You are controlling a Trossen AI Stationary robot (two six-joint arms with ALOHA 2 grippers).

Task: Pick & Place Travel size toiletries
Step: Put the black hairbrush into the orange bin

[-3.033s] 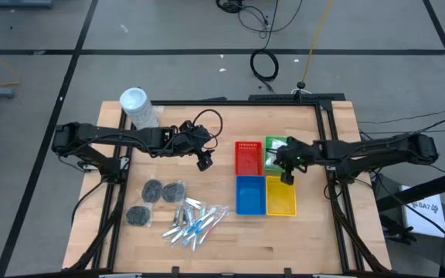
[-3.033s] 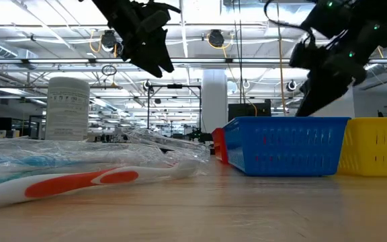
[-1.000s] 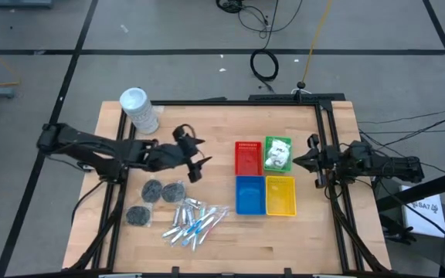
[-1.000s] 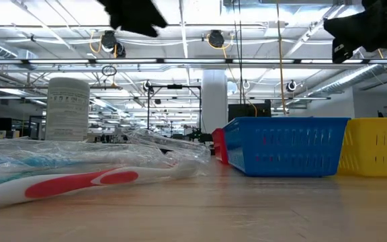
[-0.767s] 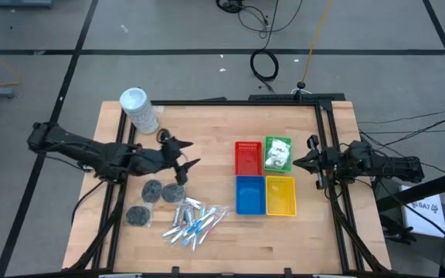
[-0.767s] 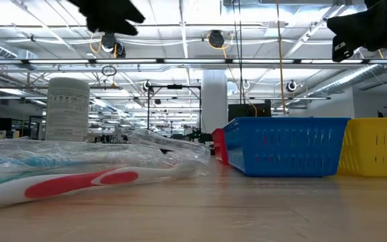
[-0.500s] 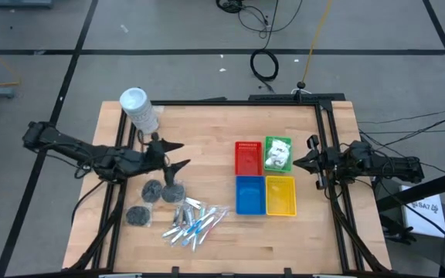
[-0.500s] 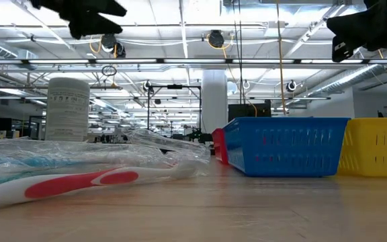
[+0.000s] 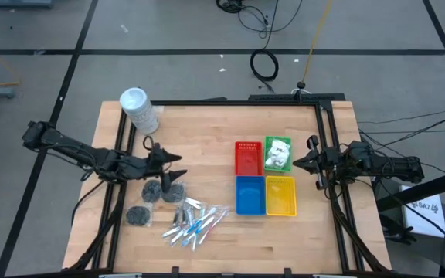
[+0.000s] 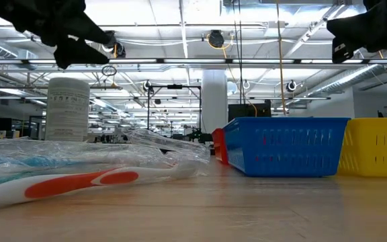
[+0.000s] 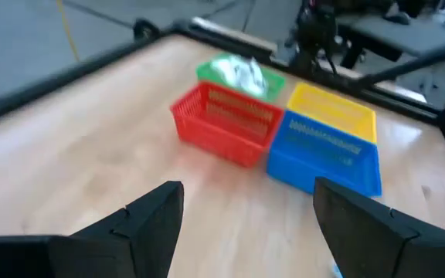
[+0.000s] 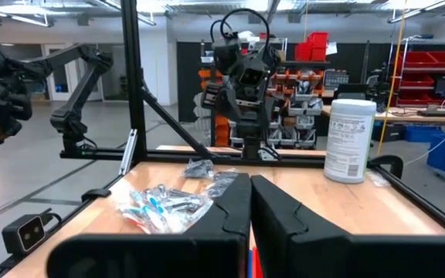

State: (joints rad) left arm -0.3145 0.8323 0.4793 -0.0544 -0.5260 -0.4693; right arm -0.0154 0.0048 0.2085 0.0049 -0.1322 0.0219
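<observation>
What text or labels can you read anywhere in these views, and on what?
White tub: printed lines on its label, too small to read.
White sheet at the table's right edge in the high view: dark print, too blurred to read.
Trays, wrapped sticks: no legible text.

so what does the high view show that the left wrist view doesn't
Only the high view shows the white tub, the dark grey bundles, the wrapped sticks and the left gripper over those bundles, fingers apart. Only the left wrist view shows its fingers up close, with nothing between them. Both show the red tray, green tray with white packets, blue tray, yellow tray, and the right gripper parked at the table's right edge.
</observation>
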